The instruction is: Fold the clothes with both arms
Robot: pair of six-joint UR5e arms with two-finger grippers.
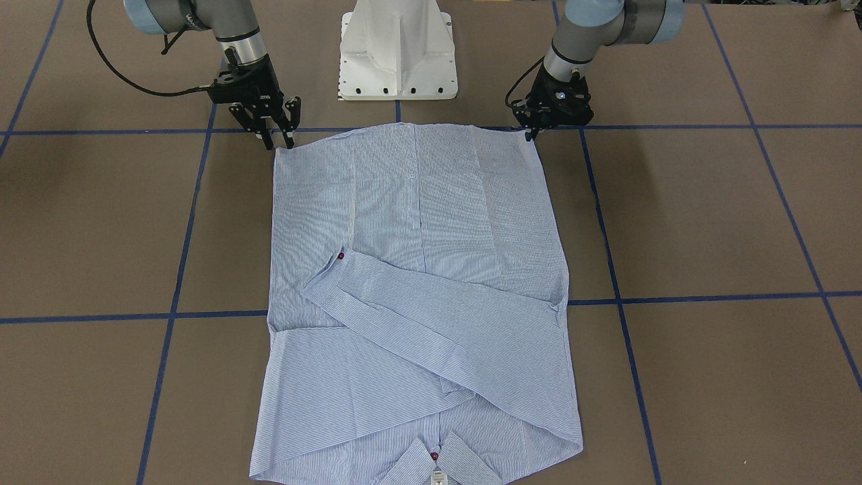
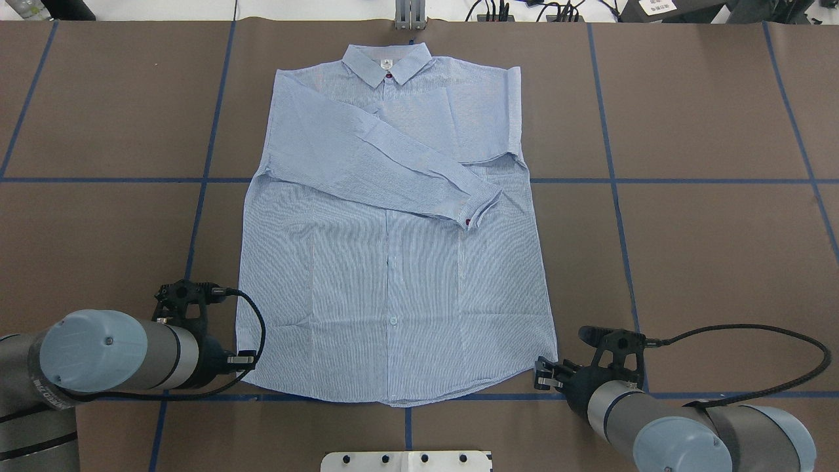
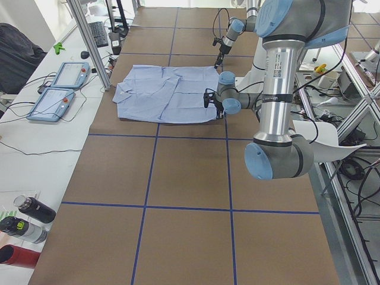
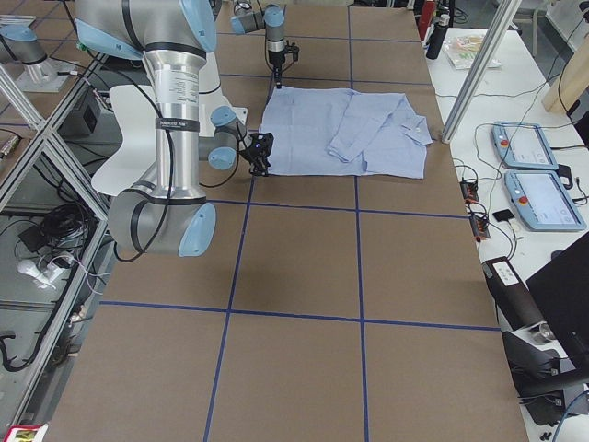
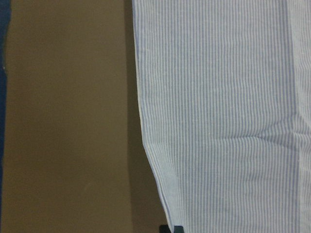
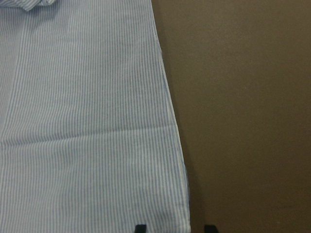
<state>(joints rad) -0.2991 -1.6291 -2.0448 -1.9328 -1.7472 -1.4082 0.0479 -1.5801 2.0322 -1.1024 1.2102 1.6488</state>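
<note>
Since the shirt (image 2: pixel 393 275) lies flat mid-table, collar (image 2: pixel 387 63) at the far edge and a sleeve (image 2: pixel 373 160) folded across its chest, the hem corners nearest the robot look like the grip points. The right gripper (image 1: pixel 277 137) stands with its fingers apart, astride one corner. The left gripper (image 1: pixel 533 131) sits at the other, and its fingers are together. A shallow pinch or unequal lift could skew the fold or spill the sleeve. Bare brown table (image 2: pixel 708 262) lies open on both sides.

Shirt (image 1: pixel 438 202) flat, sleeve (image 1: pixel 444 316) folded across
</note>
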